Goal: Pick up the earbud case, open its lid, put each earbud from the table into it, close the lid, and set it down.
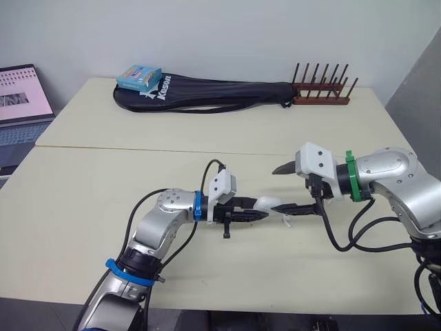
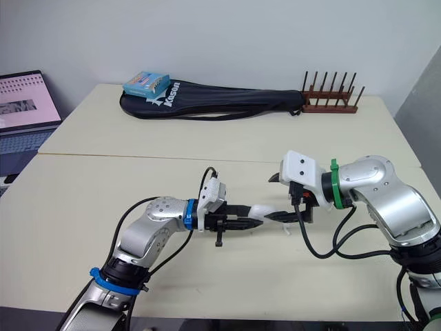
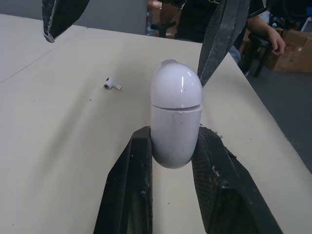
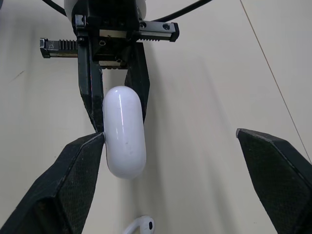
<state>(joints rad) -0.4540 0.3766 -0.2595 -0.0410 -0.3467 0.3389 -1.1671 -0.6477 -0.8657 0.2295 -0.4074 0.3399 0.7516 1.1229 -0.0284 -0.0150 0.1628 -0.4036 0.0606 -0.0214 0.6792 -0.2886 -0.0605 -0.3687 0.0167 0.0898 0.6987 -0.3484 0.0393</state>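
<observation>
Gripping the earbud case [image 1: 267, 204] by its base with the left gripper [image 1: 258, 215], lid closed, just above the table [image 1: 83, 207]. At 3 o'clock of it, spreading the right gripper [image 1: 279, 189] wide, one finger against the lid. Spotting one earbud [image 3: 113, 84] on the tabletop, near 4 o'clock.

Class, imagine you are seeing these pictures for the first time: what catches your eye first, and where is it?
The white earbud case stands out, clamped in the left gripper near the middle of the table, with the open right gripper around its lid end. A loose earbud lies nearby, and a long black racket bag stretches along the far side.
</observation>
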